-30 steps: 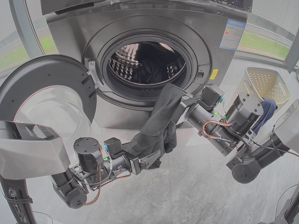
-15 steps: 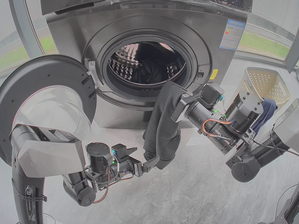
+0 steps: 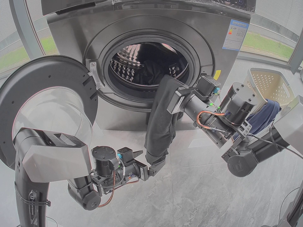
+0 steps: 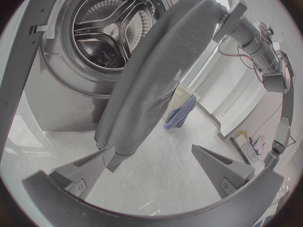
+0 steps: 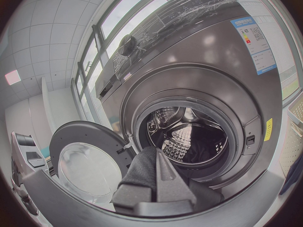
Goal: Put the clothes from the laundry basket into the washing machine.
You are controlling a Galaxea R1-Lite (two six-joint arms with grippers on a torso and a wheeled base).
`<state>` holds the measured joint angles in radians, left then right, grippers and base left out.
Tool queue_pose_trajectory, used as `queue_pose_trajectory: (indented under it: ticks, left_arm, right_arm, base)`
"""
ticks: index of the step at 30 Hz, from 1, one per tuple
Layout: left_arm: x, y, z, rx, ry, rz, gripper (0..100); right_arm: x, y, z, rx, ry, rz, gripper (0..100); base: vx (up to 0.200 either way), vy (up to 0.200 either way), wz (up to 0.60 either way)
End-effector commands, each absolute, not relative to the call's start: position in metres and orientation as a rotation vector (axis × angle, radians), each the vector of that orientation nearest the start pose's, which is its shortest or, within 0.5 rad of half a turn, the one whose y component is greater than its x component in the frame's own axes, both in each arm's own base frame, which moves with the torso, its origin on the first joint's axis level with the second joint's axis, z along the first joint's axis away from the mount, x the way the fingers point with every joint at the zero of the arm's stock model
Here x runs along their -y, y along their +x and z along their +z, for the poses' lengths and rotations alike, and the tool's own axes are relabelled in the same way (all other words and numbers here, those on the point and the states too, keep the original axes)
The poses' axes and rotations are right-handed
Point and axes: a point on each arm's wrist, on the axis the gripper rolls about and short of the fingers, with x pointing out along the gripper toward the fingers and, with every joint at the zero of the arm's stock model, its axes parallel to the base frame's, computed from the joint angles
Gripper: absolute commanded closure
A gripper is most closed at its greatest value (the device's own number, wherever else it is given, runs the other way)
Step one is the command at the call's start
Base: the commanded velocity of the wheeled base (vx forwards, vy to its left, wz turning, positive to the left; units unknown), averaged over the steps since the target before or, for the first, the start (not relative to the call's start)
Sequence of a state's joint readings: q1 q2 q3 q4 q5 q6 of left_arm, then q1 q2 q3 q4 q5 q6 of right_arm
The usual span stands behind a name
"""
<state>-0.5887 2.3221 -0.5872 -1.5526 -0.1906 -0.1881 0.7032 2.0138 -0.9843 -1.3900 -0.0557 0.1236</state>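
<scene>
So my right gripper (image 3: 175,94) is clamped shut on a dark grey garment (image 3: 161,117), pinching it at the very top. The pinch point is just in front of the washer (image 3: 202,41), level with the lower lip of the opening. From there the cloth hangs straight down in one long folded bundle, thick at the top and bunched at the bottom end. It hangs in front of the washer's front panel and the bottom is off the floor. The fabric has a fine knit texture, matte, and there's a small pale scuffed-looking patch on one fold in the left wrist view.

My left gripper (image 3: 148,160) sits low, right at the bottom of the garment, with jaws spread wide. One finger (image 4: 105,156) is touching the bottom end of the cloth and the other is well apart from it, so nothing is pinched.

The door (image 3: 41,79) is swung wide open on my left. There's already a dark heap (image 3: 151,73) lying inside the drum (image 3: 126,66).

The basket (image 3: 268,82) is off to my right by the window, with a blue garment (image 3: 263,115) draped over its rim and hanging down outside.
</scene>
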Motion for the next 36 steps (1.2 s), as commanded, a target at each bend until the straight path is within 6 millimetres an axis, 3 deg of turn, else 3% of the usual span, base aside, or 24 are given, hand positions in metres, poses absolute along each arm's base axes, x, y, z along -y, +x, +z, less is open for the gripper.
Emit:
queue_pose_trajectory:
  ticks: [1, 9, 17, 22, 36]
  left_arm:
    - [0.208, 0.297, 0.010, -0.242, -0.141, -0.763, 0]
    - [0.233, 0.325, 0.004, -0.142, -0.169, -0.703, 0]
    - [0.250, 0.315, 0.005, -0.136, -0.167, -0.750, 0]
    - [0.258, 0.327, 0.001, -0.100, -0.172, -0.728, 0]
    - [0.254, 0.360, -0.002, -0.008, -0.181, -0.560, 0]
  right_arm:
    - [-0.250, 0.294, 0.200, 0.307, 0.266, 0.661, 100]
    - [-0.255, 0.292, 0.205, 0.306, 0.287, 0.659, 100]
    - [-0.255, 0.292, 0.203, 0.300, 0.285, 0.659, 100]
    - [-0.256, 0.291, 0.202, 0.297, 0.285, 0.662, 100]
    - [-0.258, 0.285, 0.203, 0.295, 0.287, 0.674, 100]
  base:
    - [0.000, 0.000, 0.00]
    - [0.000, 0.000, 0.00]
    - [0.000, 0.000, 0.00]
    - [0.000, 0.000, 0.00]
    - [0.000, 0.000, 0.00]
